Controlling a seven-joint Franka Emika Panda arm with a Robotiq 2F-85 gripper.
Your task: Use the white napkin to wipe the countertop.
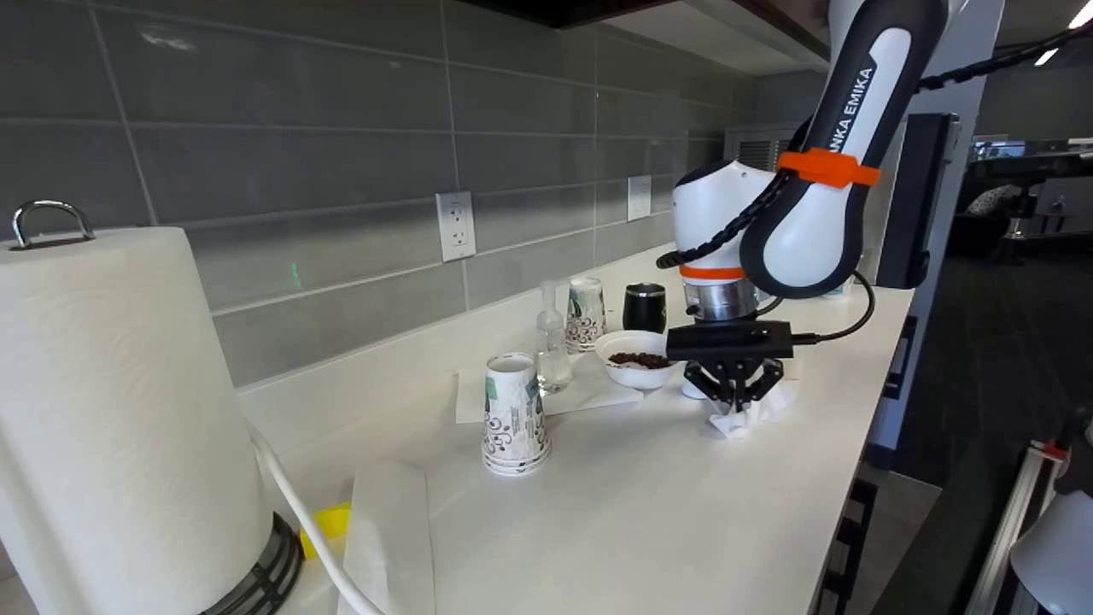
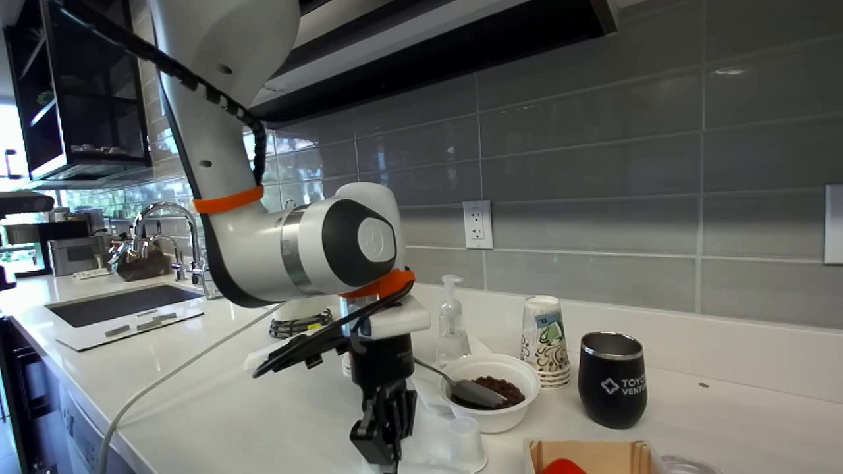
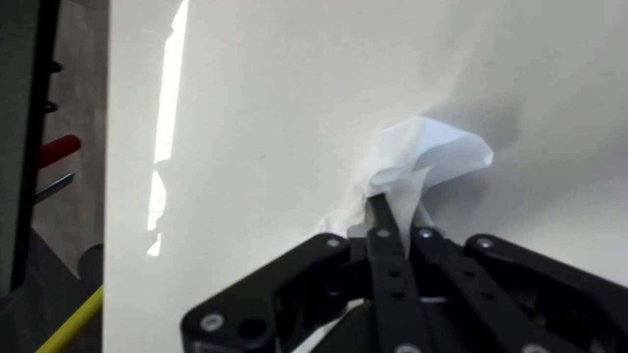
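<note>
The white napkin (image 1: 730, 424) is crumpled and pinched in my gripper (image 1: 737, 403) in an exterior view, low at the countertop (image 1: 649, 530). In the wrist view the napkin (image 3: 436, 147) sticks out past the black fingertips (image 3: 395, 213), which are shut on it. Its folds fan out over the cream countertop (image 3: 245, 122) and throw a shadow to the right. In an exterior view the gripper (image 2: 385, 438) points down near the bottom edge of the picture, and the held napkin is hard to tell from the white things behind it.
Near the wall stand stacked patterned cups (image 1: 514, 418), a soap bottle (image 1: 552, 342), a white bowl (image 2: 504, 421) with a spoon, a black tumbler (image 2: 612, 382) and a wooden box (image 2: 593, 454). A paper-towel roll (image 1: 111, 410) stands in front. The counter's front edge (image 3: 107, 171) shows left.
</note>
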